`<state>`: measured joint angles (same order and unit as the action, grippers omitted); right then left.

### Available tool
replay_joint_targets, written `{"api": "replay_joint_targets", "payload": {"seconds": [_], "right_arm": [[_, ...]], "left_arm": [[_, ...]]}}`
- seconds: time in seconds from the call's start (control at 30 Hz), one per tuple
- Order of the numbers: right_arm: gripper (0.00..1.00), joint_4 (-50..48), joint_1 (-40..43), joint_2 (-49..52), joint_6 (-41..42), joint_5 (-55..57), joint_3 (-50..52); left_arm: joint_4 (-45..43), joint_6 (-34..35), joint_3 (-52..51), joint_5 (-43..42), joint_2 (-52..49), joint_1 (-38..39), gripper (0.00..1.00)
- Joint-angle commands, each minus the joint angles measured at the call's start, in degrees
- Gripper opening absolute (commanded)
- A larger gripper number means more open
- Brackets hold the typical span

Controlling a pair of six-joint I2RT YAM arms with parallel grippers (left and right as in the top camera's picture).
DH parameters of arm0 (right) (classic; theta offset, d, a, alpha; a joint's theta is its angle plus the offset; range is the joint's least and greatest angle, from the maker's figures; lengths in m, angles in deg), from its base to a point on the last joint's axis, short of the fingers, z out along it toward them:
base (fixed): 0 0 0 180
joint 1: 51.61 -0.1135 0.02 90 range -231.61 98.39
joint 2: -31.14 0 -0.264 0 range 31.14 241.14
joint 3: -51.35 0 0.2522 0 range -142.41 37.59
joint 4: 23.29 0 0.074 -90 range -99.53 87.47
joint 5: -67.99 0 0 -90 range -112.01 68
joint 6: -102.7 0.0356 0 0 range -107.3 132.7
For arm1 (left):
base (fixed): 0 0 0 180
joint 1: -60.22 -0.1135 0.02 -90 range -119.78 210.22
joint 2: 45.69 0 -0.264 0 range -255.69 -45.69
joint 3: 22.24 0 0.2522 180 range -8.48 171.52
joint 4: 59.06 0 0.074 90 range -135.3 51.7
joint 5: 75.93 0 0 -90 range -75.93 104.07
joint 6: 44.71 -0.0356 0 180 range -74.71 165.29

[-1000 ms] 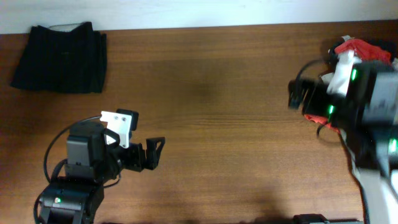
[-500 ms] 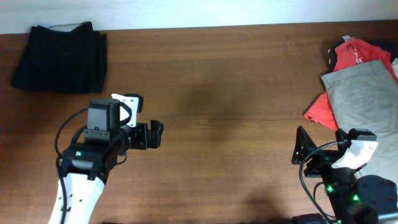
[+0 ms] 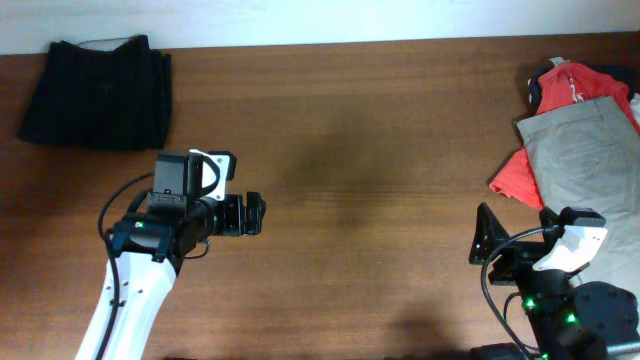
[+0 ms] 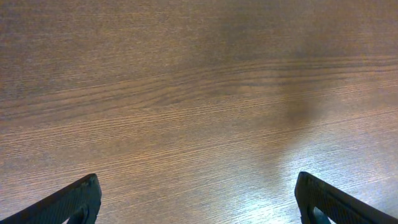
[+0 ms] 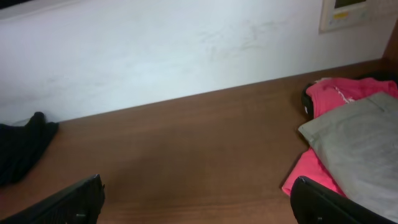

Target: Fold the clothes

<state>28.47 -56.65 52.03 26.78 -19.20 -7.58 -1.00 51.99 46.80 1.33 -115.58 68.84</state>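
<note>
Currently left fingers (image 4: 71,200) and right fingers (image 5: 74,198) gape wide, empty; black clothes (image 3: 95,92) at the far-left corner could bunch if pinched one-sidedly.

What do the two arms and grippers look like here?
Left arm: white link, black wrist housing, white bracket, green light, looping black cable. Right arm: black, white bracket, green lights, black cable. The left gripper and right gripper have black fingers.
</note>
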Motion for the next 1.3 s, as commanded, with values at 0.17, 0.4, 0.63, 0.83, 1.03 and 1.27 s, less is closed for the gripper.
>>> {"api": "replay_joint_targets", "payload": {"seconds": [0.17, 0.4, 0.63, 0.83, 1.03, 1.27], "right_arm": [[0.99, -0.09, -0.46, -14.86, -0.35, 0.92, 22.93], [0.99, -19.74, -0.46, -20.7, -2.05, -2.36, 39.43], [0.99, -34.86, 1.36, -20.7, -4.87, -3.93, 44.85], [0.99, -33.73, 8.17, -20.7, -6.1, -5.6, 44.85], [0.99, -33.75, 8.13, -20.7, -7.87, -5.57, 44.85], [0.99, -33.75, 8.13, -20.7, -7.87, -5.6, 44.85]], "left_arm": [[-0.13, 0.31, -0.17, 0.57, -0.24, 0.11, 0.99], [-0.13, 0.28, -0.17, 0.59, -0.24, 0.11, 0.99], [-0.13, 0.28, -0.17, 0.57, -0.24, 0.11, 0.99], [-0.13, 0.31, -0.17, 0.57, -0.24, 0.11, 0.99], [-0.13, 0.31, -0.17, 0.57, -0.24, 0.11, 0.99], [-0.13, 0.28, -0.17, 0.57, -0.24, 0.11, 0.99]]}}
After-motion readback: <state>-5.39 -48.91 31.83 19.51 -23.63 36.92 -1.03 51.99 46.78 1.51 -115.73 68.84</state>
